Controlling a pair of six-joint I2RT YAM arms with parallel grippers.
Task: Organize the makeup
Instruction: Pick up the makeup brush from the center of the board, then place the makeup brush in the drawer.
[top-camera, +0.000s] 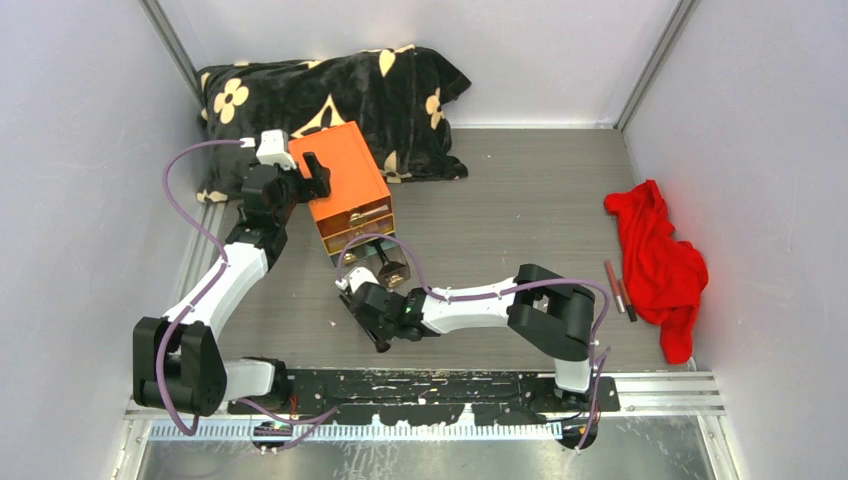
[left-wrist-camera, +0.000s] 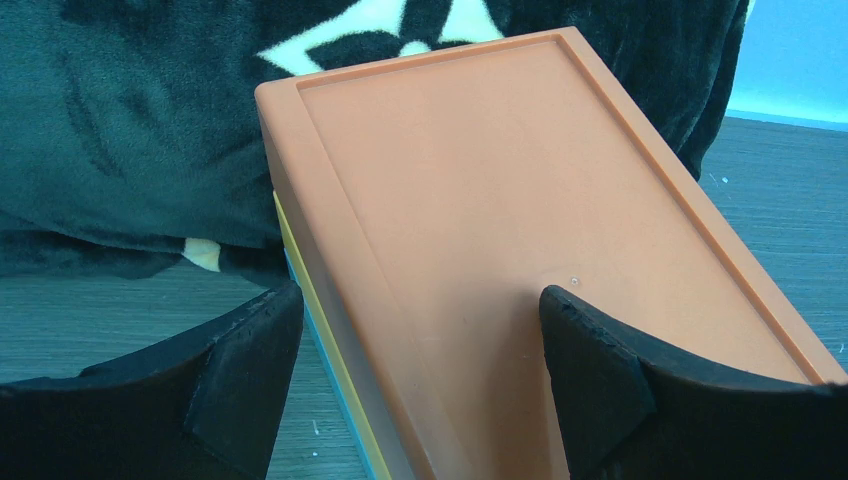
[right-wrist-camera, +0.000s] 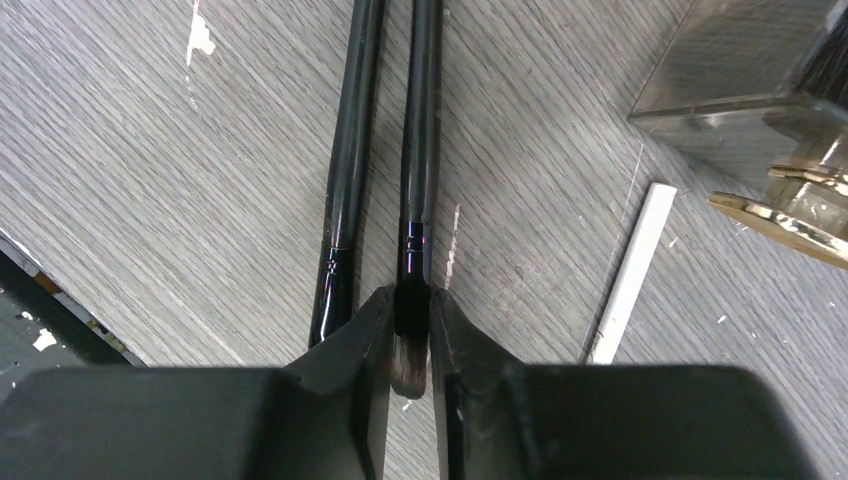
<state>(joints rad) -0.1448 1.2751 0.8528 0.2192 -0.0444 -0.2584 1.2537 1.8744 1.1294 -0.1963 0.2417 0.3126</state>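
Two thin black-handled brushes (right-wrist-camera: 348, 180) lie side by side on the table (right-wrist-camera: 150, 150), just in front of the orange box (left-wrist-camera: 480, 200). The right fingers (right-wrist-camera: 368, 335) pinch one brush (right-wrist-camera: 420, 130) near its bristle end. The left fingers (left-wrist-camera: 245, 370) stand open astride the box's top edge. Slim pencils (top-camera: 620, 293) lie well to the box's right.

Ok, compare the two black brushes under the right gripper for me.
The pinched brush sits between the right gripper's fingers, clamped near its head; the loose brush lies just outside them. The pinched brush's bristles show between the fingers; the loose brush's head is hidden behind one finger. Both are thin, glossy black, and lie almost parallel on the grey table.
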